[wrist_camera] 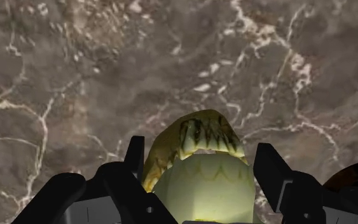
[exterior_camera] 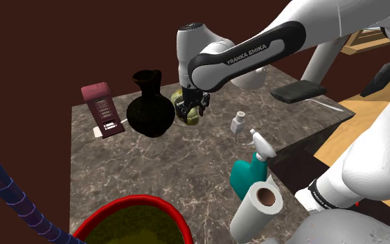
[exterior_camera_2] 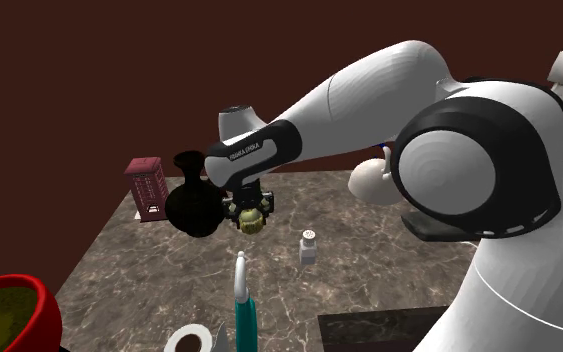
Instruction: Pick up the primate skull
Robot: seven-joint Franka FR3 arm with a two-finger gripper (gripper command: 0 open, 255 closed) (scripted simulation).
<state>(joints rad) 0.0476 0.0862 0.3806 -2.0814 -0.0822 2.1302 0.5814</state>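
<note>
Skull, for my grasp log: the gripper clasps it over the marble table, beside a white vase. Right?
No. The vase is black, not white, as the shoulder view shows. The rest stands: the gripper clasps the skull over the marble table, beside that vase.

White Franka arm comes in from the upper right of the shoulder view and bends down around mid-frame, wrist pointing pretty much straight down. Black gripper sits just above centre, both fingers clamped against the primate skull.
</note>
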